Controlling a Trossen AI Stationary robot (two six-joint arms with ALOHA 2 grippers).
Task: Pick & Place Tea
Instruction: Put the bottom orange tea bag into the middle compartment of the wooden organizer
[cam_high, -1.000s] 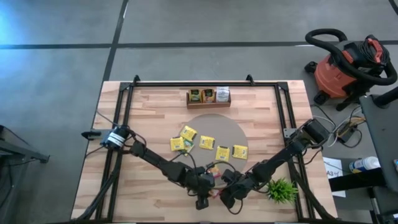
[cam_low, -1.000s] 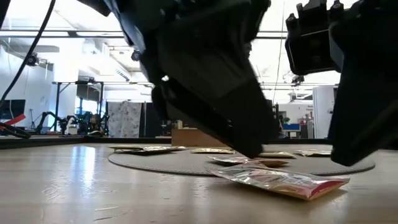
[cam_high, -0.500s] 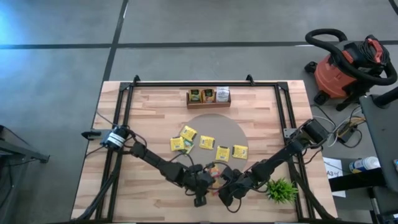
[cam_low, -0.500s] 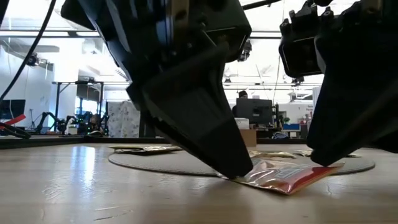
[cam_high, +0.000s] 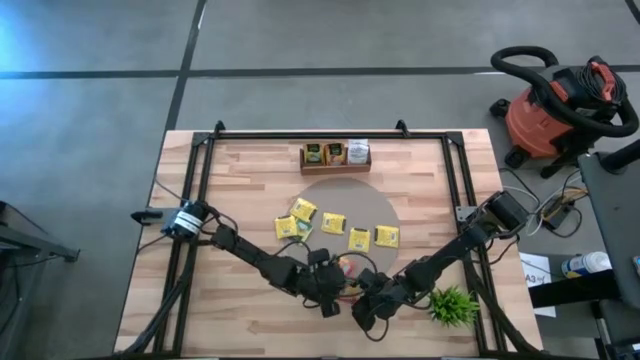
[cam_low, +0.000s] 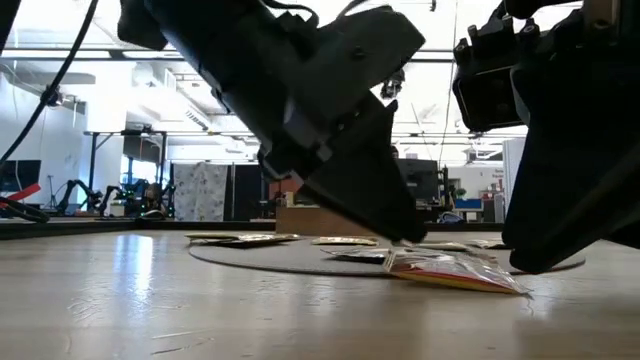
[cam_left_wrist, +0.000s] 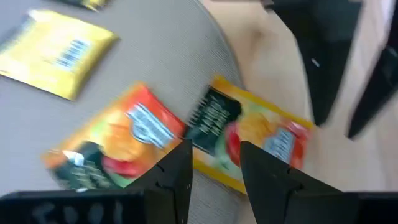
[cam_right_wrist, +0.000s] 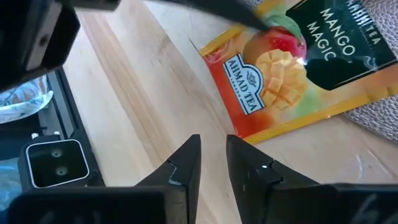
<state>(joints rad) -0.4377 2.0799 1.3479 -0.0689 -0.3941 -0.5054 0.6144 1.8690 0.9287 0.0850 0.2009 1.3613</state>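
Note:
An orange-red tea packet (cam_left_wrist: 255, 134), printed "Mango Magic" (cam_right_wrist: 292, 68), lies half on the grey round mat (cam_high: 375, 205) and half on the wood. A second orange packet (cam_left_wrist: 118, 140) lies flat on the mat beside it. My left gripper (cam_left_wrist: 214, 158) is open, slanting down over the first packet's mat-side end. My right gripper (cam_right_wrist: 213, 146) stands at the packet's opposite corner with only a narrow gap and nothing between its fingers. Several yellow packets (cam_high: 332, 227) lie flat farther back on the mat. My left gripper comes down slanting from the table's left. In the low view one fingertip (cam_low: 405, 238) meets the top of the packet's mat-side end (cam_low: 400, 258). The packet lies nearly flat on mat and wood. Nothing is pinched between the fingers. My right gripper's fingertips (cam_right_wrist: 235, 144) stand right at the packet's near corner (cam_right_wrist: 242, 130); I cannot tell whether they touch it.
A brown wooden tray (cam_high: 335, 166) with packets standing in it sits at the table's far side. A small green plant (cam_high: 453, 305) stands near the right arm. Black rails (cam_high: 195, 200) run along the table's sides.
My left gripper has moved toward the far edge and rolled at the wrist. The orange packet lay flat, was tipped up at its right end between the two grippers, and now lies nearly flat again, farther back toward the mat. My right gripper's gap has narrowed slightly.

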